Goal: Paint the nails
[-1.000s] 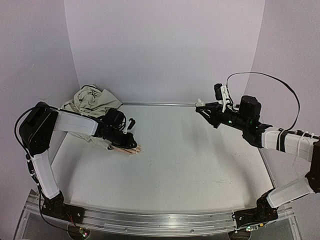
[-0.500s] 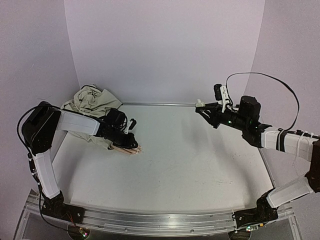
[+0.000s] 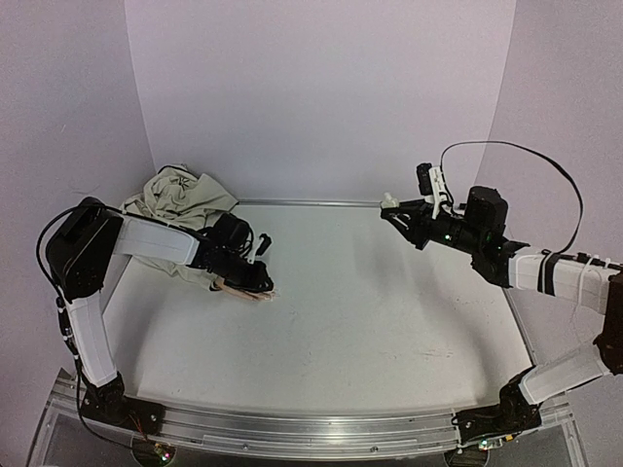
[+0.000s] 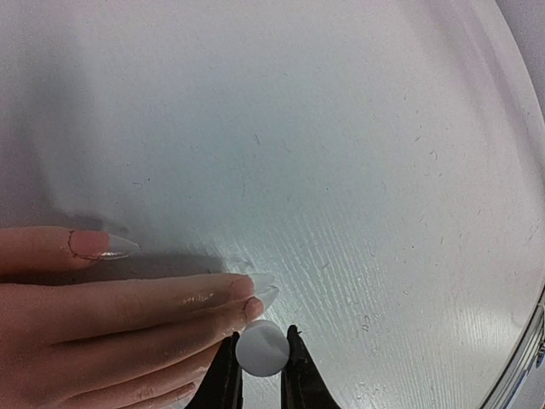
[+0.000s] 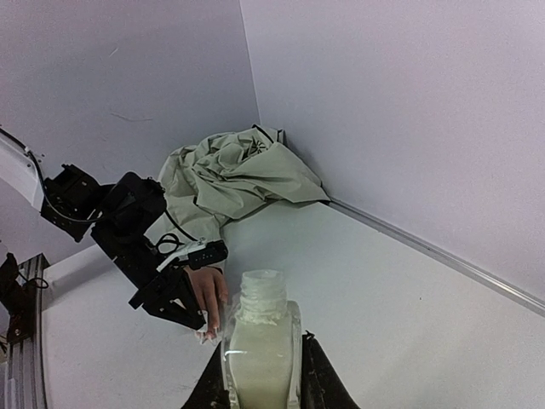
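Three glossy, pointed nails (image 4: 102, 245) over scuffed white tabletop (image 4: 341, 128).

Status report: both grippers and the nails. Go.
Left gripper shut on small white cap, at fingertips of mannequin hand. Right gripper shut on open white bottle, held far from the hand. Nails exposed, nothing covering them.

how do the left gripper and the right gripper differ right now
The left gripper sits low over the table at the mannequin hand's fingertips; the right gripper is raised at the far right, well away from that hand. The left gripper pinches a small white round piece; the right gripper clamps an open white bottle. Both are shut on something white.
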